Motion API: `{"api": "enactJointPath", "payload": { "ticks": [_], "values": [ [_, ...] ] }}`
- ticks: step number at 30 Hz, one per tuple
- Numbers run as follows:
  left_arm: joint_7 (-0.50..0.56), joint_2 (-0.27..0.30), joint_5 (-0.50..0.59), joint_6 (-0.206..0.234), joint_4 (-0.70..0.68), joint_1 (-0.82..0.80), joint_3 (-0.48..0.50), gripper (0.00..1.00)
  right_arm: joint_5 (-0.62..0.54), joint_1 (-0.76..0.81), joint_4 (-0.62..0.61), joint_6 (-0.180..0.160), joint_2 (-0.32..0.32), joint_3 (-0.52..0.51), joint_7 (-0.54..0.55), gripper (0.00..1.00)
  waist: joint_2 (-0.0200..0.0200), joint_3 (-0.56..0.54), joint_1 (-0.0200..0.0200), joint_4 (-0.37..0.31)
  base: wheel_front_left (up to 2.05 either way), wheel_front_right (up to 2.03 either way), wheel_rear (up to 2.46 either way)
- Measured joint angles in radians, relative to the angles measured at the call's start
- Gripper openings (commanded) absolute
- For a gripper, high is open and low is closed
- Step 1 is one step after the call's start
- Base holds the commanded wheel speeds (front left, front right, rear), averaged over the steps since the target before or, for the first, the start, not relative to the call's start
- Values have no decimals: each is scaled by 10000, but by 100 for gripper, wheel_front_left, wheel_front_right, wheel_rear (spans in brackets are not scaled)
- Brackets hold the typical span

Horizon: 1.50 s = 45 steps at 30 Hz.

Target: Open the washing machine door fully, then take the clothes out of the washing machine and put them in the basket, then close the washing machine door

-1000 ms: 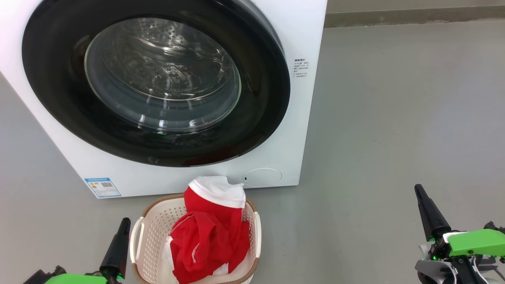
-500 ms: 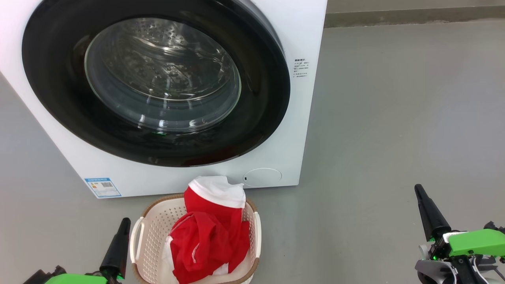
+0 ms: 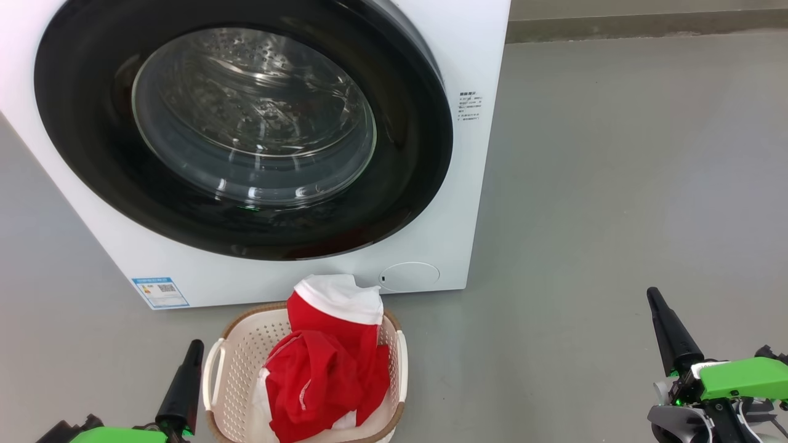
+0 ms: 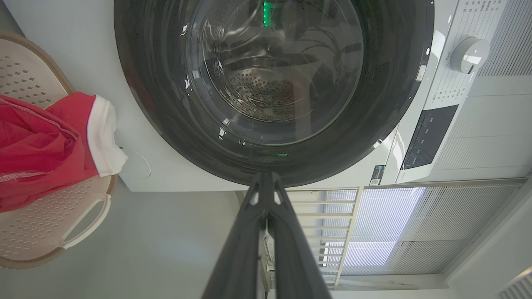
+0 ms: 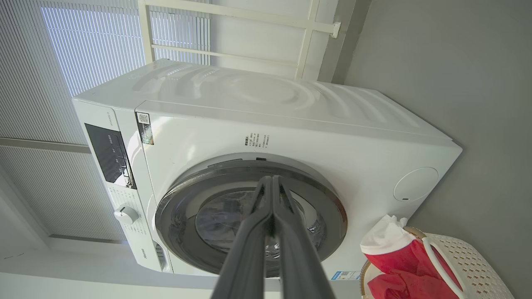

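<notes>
The white washing machine [image 3: 468, 55] stands ahead with its round black-rimmed door [image 3: 86, 160] shut flat against the front, the bare steel drum showing through the glass. The red and white clothes [image 3: 326, 363] lie piled in the cream basket [image 3: 237, 363] on the floor just before the machine. My left gripper [image 3: 196, 346] is shut and empty, low to the left of the basket. My right gripper [image 3: 652, 295] is shut and empty too, far off to the right over bare floor. Both wrist views show the door [image 4: 166, 124] [image 5: 178, 207] closed and the clothes [image 4: 37, 145] [image 5: 395, 261] in the basket [image 4: 50, 203] [image 5: 465, 261].
Grey floor [image 3: 615, 184] stretches wide to the right of the machine. A blue label [image 3: 160, 292] and a small round flap [image 3: 409, 275] sit low on the machine's front. A control dial [image 4: 465, 54] and dark panel [image 4: 428, 135] lie at its top.
</notes>
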Motion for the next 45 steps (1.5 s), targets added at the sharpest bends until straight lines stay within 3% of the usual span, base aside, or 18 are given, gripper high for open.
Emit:
{"api": "enactJointPath", "payload": {
  "ticks": [45],
  "values": [
    [0, 0, -38, 0, 2, 0, 0, 0, 0, -1, -4, -2, 0, 0, 0, 0, 0, 0, 0, 0, 0, 0, 0]
  ]
}}
